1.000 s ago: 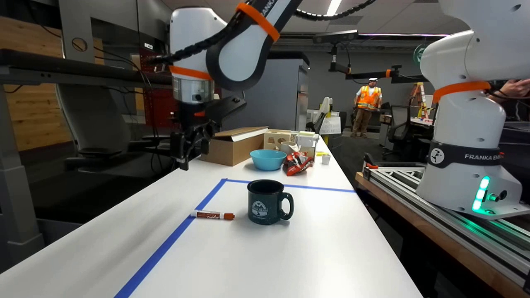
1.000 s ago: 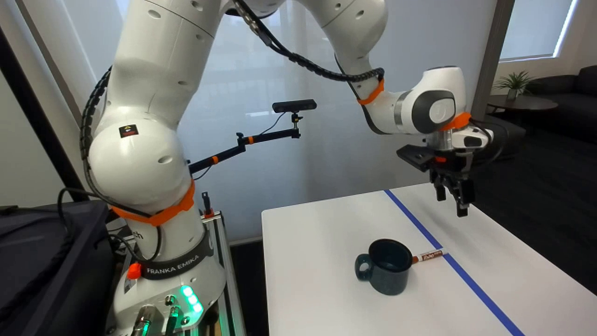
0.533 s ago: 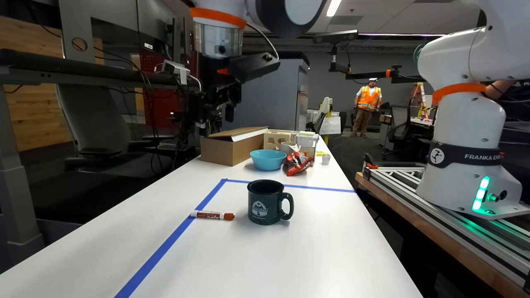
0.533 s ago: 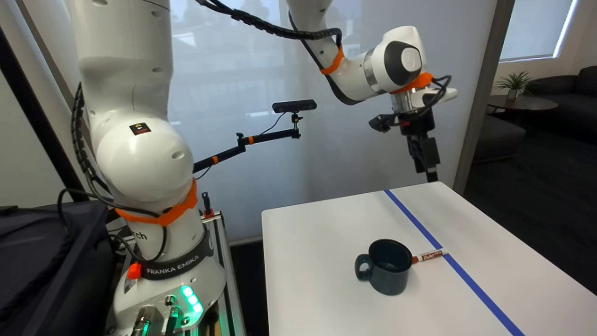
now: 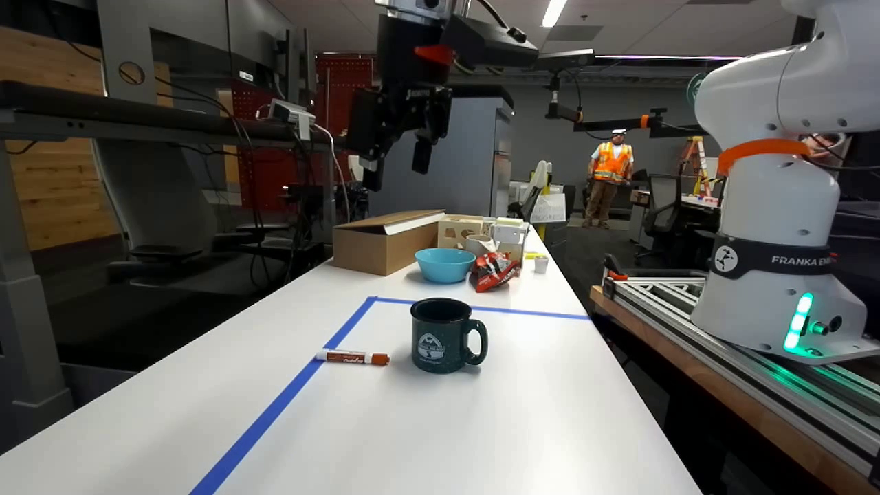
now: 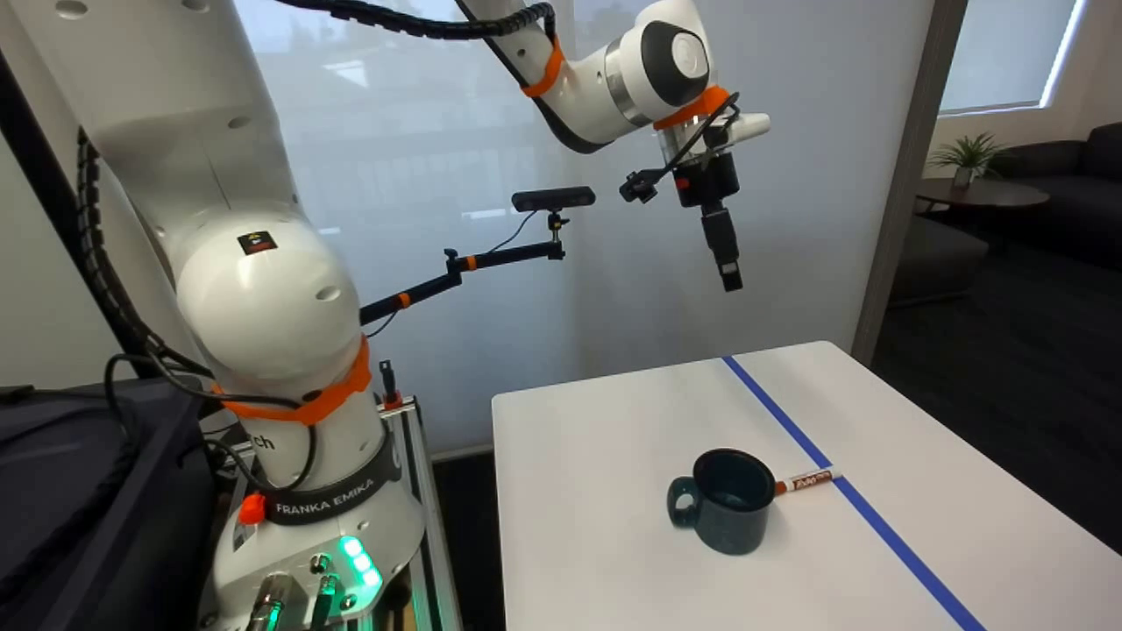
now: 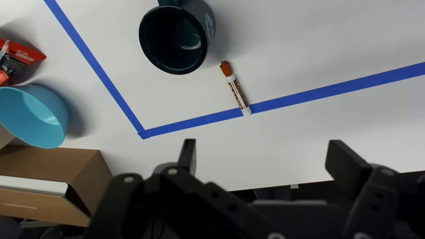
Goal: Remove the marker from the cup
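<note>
The dark teal mug, the cup, stands upright on the white table in both exterior views (image 5: 433,340) (image 6: 732,517) and in the wrist view (image 7: 202,20). No object shows inside it in the wrist view. The marker, white and brown with a brown-orange cap, lies flat on the table beside the cup, in both exterior views (image 5: 352,357) (image 6: 808,480) and in the wrist view (image 7: 236,91). Its cap points toward the cup; its white end rests on blue tape. My gripper (image 5: 397,172) is open and empty, high above the table; it also shows in the wrist view (image 7: 260,156).
Blue tape (image 5: 268,412) marks lines on the table (image 5: 522,412). A light blue bowl (image 5: 445,267), a red snack bag (image 5: 495,271) and a cardboard box (image 5: 385,247) stand behind the cup. The table edge shows below the jaws in the wrist view.
My gripper has risen from low over the table to high above it, moved sideways toward the robot's base, and its wrist has turned. The marker and cup have not moved.
</note>
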Controlling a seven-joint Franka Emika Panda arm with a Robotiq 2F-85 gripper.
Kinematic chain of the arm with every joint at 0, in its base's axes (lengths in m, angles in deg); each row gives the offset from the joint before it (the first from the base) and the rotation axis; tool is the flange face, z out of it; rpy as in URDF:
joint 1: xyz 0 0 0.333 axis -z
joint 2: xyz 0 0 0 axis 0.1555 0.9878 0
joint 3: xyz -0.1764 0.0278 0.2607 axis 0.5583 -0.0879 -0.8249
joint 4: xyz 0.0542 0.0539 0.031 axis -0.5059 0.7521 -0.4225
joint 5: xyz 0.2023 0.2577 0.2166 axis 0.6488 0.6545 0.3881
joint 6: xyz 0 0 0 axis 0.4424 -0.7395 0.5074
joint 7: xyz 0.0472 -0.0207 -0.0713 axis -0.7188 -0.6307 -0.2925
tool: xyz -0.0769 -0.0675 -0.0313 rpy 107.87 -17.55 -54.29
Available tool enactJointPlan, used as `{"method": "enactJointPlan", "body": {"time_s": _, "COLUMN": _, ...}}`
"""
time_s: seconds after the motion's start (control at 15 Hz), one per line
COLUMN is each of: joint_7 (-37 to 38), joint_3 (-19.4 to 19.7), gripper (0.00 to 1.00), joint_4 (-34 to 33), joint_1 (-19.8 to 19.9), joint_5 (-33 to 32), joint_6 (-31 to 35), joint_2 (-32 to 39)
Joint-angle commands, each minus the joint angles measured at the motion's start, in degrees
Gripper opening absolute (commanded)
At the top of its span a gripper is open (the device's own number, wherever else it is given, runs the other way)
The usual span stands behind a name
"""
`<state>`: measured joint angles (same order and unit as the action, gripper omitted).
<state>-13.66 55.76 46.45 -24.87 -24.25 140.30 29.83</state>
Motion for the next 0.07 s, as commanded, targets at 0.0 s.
{"method": "enactJointPlan", "body": {"time_s": 0.0, "joint_7": -0.4, "joint_3": -5.0, "gripper": 1.00, "joint_4": 0.0, "joint_1": 5.3, "joint_5": 0.6, "joint_6": 0.1, "joint_2": 0.0}}
